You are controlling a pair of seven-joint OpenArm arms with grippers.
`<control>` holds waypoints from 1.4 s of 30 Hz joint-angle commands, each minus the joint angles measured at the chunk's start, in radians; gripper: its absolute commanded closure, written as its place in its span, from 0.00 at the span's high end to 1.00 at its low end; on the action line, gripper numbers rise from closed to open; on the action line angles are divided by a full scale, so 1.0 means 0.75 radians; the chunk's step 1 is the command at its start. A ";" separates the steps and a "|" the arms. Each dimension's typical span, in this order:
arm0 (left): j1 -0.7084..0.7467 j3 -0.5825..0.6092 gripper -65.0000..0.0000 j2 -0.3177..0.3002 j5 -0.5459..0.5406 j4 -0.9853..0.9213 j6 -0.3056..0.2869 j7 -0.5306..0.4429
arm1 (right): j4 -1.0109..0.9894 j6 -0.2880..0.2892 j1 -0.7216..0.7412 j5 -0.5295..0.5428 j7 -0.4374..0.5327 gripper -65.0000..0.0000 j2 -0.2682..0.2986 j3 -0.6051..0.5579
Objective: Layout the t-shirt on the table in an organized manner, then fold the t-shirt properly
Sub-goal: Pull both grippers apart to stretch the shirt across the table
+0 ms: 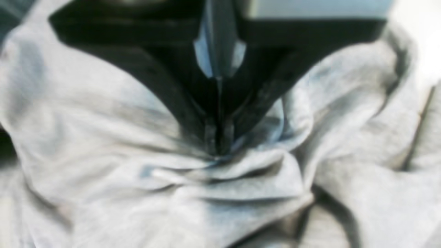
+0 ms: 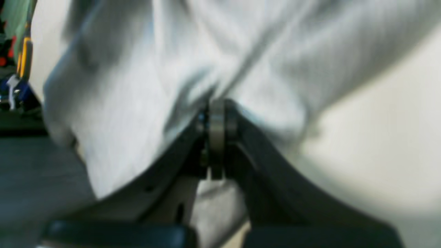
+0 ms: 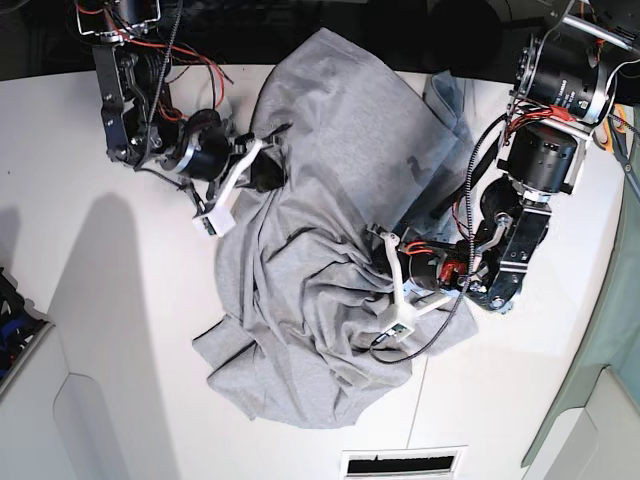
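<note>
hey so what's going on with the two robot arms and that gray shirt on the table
The two arms are working on a gray T-shirt, which lies bunched and wrinkled on the white table. The left gripper is shut on the cloth, gathering creases around its tips. The right gripper is also closed, pinching a fold on the other side. The shirt is neither laid out flat nor folded yet.

My shut gripper (image 2: 217,137) is pinching the bunched grey t-shirt (image 2: 120,93), whose folds are running up from my fingertips; the white table (image 2: 372,151) is showing at the right.
</note>
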 commanded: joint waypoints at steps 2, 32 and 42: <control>-0.040 -0.008 0.02 -0.066 -0.054 0.070 -0.002 -0.016 | 0.021 -0.009 0.092 -0.010 0.031 0.00 0.007 0.009; 0.395 -0.010 0.02 -0.363 -0.142 0.124 -0.034 -0.033 | -0.972 0.012 0.711 -0.378 0.345 0.00 0.074 -0.033; 0.043 -0.013 0.02 -0.362 0.049 -0.232 0.026 -0.122 | -0.563 0.013 0.374 0.026 0.069 0.00 0.272 -0.032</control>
